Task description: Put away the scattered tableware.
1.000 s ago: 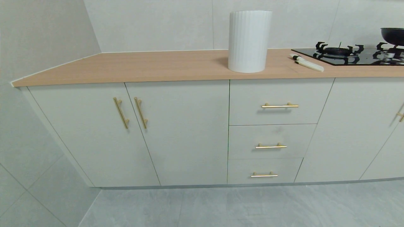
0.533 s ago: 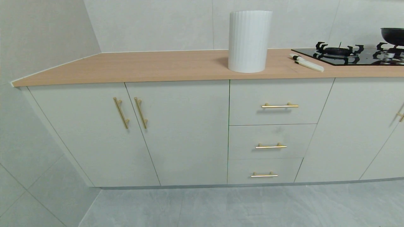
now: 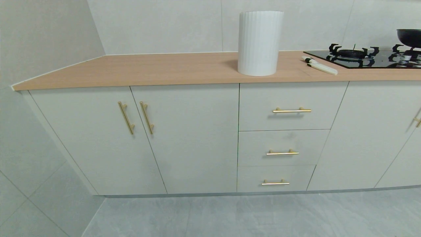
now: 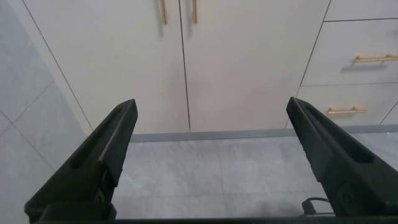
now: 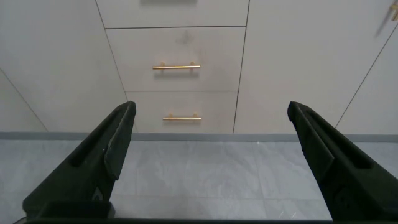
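A white-handled knife (image 3: pixel 319 66) lies on the wooden countertop (image 3: pixel 164 69), between a tall white ribbed cylinder (image 3: pixel 259 42) and the black gas hob (image 3: pixel 365 58). My left gripper (image 4: pixel 211 118) hangs low over the floor in front of the double cabinet doors (image 4: pixel 183 62), open and holding nothing. My right gripper (image 5: pixel 211 121) also hangs low, facing the lower drawers (image 5: pixel 177 65), open with nothing between its fingers.
A stack of three drawers with gold handles (image 3: pixel 291 110) sits under the cylinder. Double doors (image 3: pixel 138 131) are to their left. A dark pan (image 3: pixel 409 37) rests on the hob at far right. Grey tile floor (image 3: pixel 230 217) lies before the cabinets.
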{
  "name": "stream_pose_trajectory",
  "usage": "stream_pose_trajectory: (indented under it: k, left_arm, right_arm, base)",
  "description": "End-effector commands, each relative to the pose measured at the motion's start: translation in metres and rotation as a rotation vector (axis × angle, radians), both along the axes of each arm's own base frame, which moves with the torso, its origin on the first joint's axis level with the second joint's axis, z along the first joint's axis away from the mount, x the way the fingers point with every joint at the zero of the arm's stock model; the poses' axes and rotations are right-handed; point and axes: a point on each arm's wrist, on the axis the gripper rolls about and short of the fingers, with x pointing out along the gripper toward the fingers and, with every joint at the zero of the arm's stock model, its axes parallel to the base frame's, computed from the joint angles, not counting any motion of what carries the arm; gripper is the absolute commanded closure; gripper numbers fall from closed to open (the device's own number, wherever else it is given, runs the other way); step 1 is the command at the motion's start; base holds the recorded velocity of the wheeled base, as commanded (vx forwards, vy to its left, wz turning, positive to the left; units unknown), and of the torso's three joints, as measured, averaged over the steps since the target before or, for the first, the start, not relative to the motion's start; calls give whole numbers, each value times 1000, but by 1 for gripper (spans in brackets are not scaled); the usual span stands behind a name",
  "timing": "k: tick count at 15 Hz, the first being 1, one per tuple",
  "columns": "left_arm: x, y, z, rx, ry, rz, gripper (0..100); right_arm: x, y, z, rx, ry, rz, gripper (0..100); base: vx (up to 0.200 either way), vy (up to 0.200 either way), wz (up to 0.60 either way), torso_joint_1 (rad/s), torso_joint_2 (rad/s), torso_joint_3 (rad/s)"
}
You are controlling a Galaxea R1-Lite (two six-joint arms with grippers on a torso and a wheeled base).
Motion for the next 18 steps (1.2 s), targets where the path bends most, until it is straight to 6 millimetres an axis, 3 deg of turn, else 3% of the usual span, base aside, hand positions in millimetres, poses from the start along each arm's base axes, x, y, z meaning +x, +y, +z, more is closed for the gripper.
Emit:
stream_pose_trajectory:
  k: [1,18]
  left_arm:
    - [0,0,0,0,0,0,0]
    - [0,0,0,0,0,0,0]
  right_arm:
    - [0,0,0,0,3,0,0]
    - [0,0,0,0,3,0,0]
  base:
    - [200,0,0,2,2,2]
    - [200,0,0,2,1,2]
